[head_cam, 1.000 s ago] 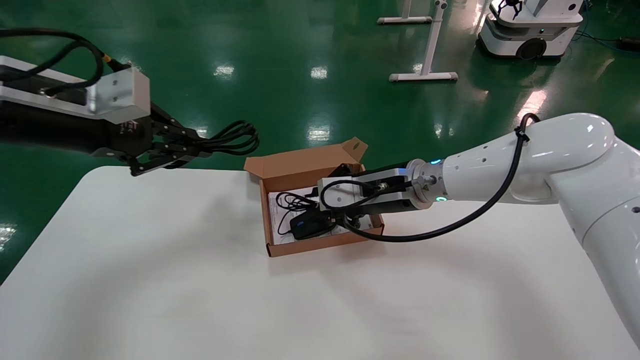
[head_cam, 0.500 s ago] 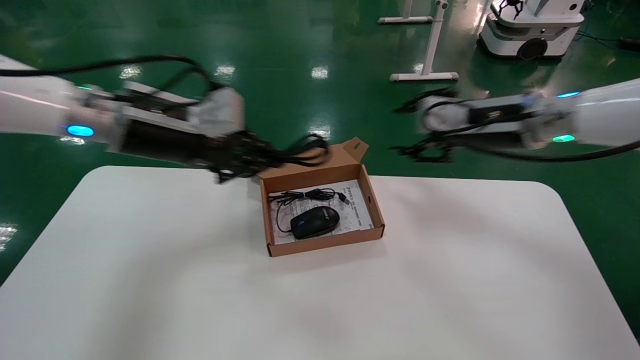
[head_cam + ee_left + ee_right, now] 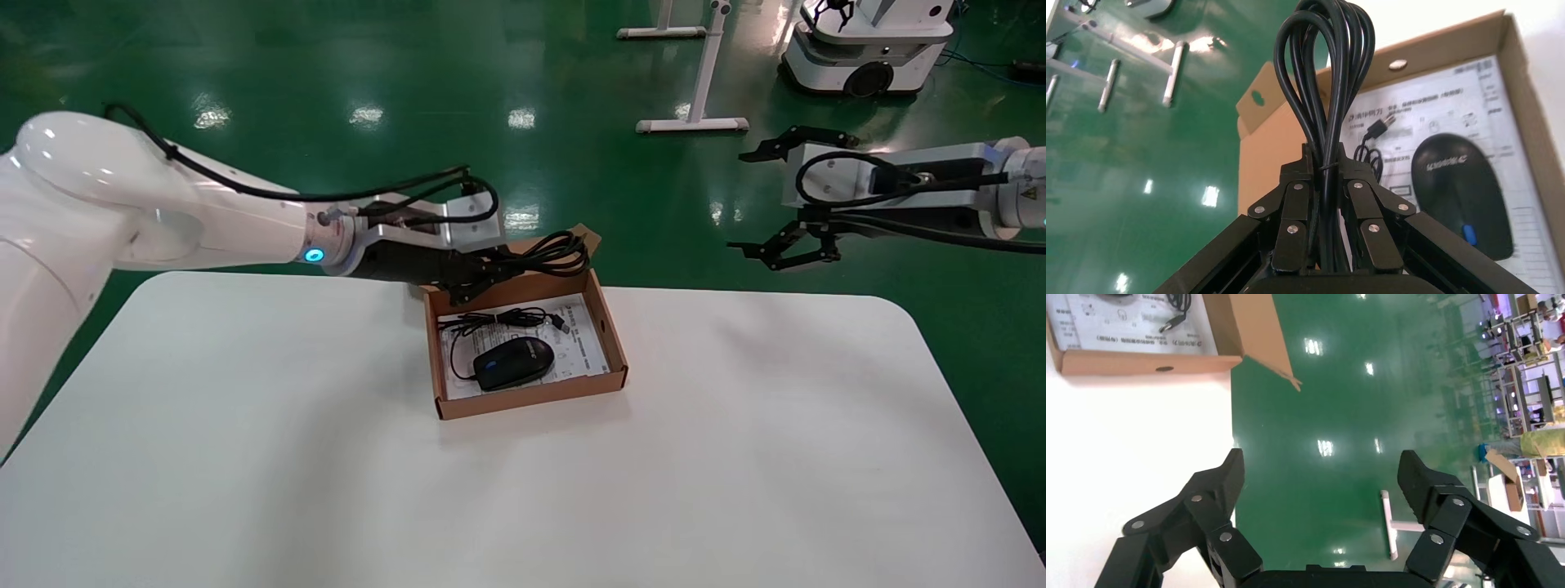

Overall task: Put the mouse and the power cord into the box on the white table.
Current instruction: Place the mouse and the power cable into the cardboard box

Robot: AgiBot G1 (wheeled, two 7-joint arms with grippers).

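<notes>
One unreadable grey mouse (image 3: pixel 1457 195) logo.

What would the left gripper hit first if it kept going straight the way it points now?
Probably the box's raised lid flap: the left gripper, shut on the power cord, points along the box's far edge. Depth is unclear; the cord loops lead.

Black mouse (image 3: pixel 514 363) flat in open cardboard box (image 3: pixel 531 398) on white surface (image 3: pixel 327 474); looped black cord (image 3: pixel 546 252) held above box's far edge.

Left end effector (image 3: pixel 478 276) clamped; right end effector (image 3: pixel 772 200) spread wide, raised
</notes>
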